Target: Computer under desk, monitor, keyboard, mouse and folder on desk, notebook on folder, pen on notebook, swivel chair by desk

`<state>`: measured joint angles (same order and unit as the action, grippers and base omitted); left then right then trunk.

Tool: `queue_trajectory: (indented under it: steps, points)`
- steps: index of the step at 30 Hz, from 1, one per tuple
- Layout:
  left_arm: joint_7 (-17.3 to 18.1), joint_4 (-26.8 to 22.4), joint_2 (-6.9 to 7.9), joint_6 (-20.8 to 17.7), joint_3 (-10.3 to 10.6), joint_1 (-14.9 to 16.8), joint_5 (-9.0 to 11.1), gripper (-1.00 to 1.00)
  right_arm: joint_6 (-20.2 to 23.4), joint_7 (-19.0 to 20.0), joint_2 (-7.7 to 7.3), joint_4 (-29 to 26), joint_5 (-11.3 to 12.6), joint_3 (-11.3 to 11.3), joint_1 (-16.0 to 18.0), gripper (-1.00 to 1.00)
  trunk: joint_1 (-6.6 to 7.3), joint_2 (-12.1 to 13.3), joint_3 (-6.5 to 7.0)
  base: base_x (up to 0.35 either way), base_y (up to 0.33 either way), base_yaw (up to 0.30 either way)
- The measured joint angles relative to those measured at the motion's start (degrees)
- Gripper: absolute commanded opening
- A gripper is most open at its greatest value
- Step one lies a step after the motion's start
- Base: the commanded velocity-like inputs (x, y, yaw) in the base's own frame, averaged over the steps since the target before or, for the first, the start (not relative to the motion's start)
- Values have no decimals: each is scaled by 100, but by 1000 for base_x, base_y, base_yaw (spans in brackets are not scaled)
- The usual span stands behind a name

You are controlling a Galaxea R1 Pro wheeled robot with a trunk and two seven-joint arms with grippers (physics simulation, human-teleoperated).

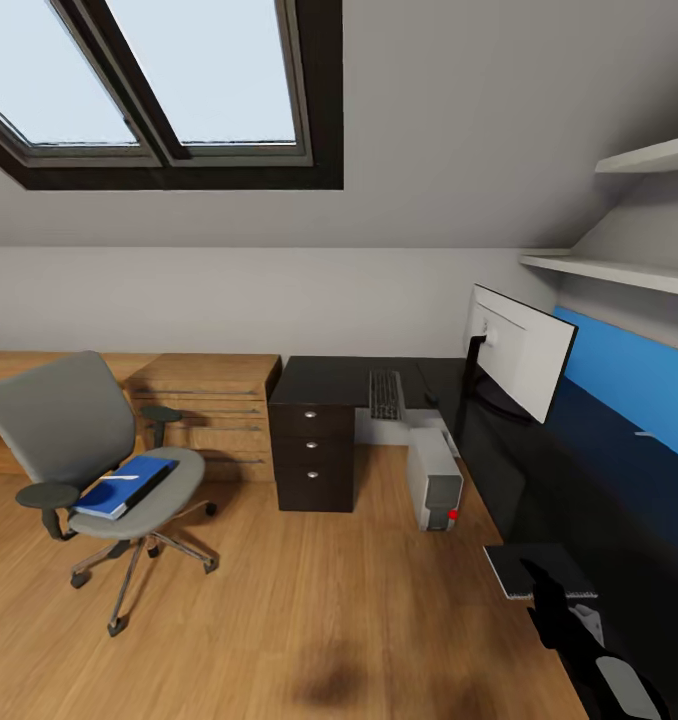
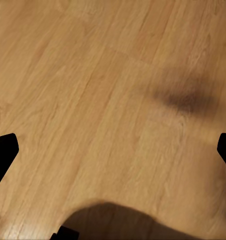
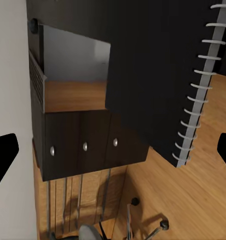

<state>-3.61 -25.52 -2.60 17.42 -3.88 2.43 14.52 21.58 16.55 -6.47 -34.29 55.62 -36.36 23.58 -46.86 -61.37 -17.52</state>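
Observation:
The grey swivel chair [image 1: 89, 440] stands on the floor left of the desk, with the blue folder [image 1: 124, 487] lying on its seat. On the black desk [image 1: 324, 378] are the dark keyboard [image 1: 385, 394] and, to its right, the monitor [image 1: 519, 350] with its white back toward me. The grey computer [image 1: 434, 478] stands on the floor under the desk. A dark spiral notebook [image 1: 531, 568] [image 3: 158, 75] lies at the desk's near edge. My right gripper [image 1: 557, 610] [image 3: 113, 155] hovers open over it. My left gripper [image 2: 113, 150] is open above bare floor.
A low oak chest [image 1: 214, 400] with bar handles sits against the wall between the chair and the desk's drawer unit [image 1: 312, 455] [image 3: 83, 147]. Wall shelves [image 1: 619, 270] hang above the desk's right wing. Wood floor [image 1: 309, 600] lies open in front of me.

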Motion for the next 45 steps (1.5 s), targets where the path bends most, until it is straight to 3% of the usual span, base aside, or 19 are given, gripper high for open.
queue_trajectory:
  steps: [45]
  points:
    - [-53,3,-9,19,-11,0,12,100,4,-206,-120,48,12,-27,0,100,0,0,0,1,-1,0]
